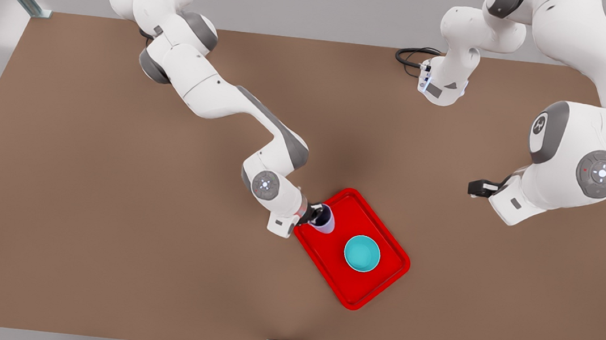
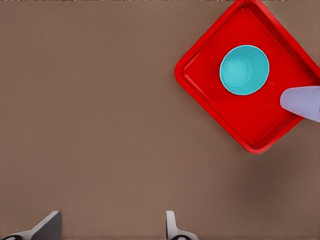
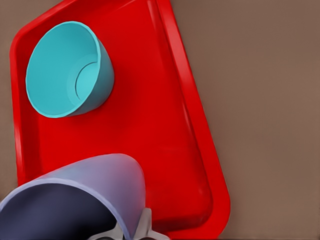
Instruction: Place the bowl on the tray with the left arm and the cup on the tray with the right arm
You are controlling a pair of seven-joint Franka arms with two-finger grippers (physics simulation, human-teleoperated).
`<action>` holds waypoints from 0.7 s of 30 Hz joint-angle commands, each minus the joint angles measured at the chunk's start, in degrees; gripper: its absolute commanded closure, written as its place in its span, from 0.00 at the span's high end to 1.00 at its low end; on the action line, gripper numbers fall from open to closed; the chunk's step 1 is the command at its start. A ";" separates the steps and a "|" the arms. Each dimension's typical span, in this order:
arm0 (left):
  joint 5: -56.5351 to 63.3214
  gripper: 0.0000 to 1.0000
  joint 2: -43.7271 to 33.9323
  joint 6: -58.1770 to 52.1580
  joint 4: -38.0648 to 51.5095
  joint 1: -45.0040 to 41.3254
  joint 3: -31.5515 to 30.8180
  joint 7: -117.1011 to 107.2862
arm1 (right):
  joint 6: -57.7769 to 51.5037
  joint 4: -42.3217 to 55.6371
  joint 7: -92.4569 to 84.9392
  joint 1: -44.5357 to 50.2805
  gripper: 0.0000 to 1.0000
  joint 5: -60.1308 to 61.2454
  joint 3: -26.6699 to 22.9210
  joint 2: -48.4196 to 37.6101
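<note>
Right wrist view, right gripper (image 3: 131,231): fingers pinch the cup (image 3: 75,200) wall, over the tray (image 3: 165,115).
Left gripper (image 2: 111,227): spread, empty, waiting above the table (image 1: 77,195).
Bowl (image 1: 362,253): upright on the tray, apart from the cup.

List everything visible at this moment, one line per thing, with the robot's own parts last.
tray: one, bright red, on the table near the front view's lower middle.
bowl: one, turquoise, upright on the tray.
cup: one, pale lavender, over the tray's corner nearest the right gripper, held at its rim.
table: one, brown, under everything.
cable: one, black, looped at the table's far edge.
right gripper: black, shut on the cup, on the arm at the front view's left.
left gripper: fingers open above bare table, away from the tray; this arm waits.
</note>
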 commanded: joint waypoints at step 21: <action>0.09 1.00 0.00 -0.09 0.00 0.09 0.00 0.00 | 7.02 -2.63 3.54 -0.17 1.00 -0.25 0.08 0.70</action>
